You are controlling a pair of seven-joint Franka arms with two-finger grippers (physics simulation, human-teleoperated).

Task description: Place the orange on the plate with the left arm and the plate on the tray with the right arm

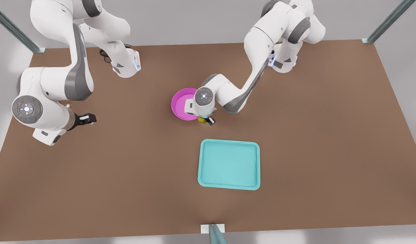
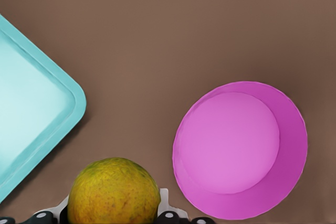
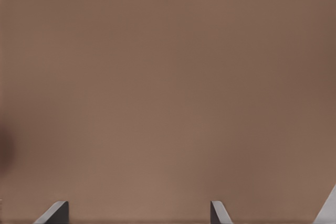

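Note:
My left gripper, on the arm at the front view's right, is shut on the bumpy yellow-orange orange, which sits between its fingers in the left wrist view. The orange is held just off the near rim of the magenta plate, not over its middle. In the left wrist view the plate lies bare on the table. The teal tray lies nearer the table's front, and its corner shows in the left wrist view. My right gripper waits open at the front view's left, far from all three.
Brown table all round. The right wrist view shows bare tabletop beyond my right gripper. The left arm's forearm hangs over the plate's right edge. Metal frame posts stand at the table's corners and at its front edge.

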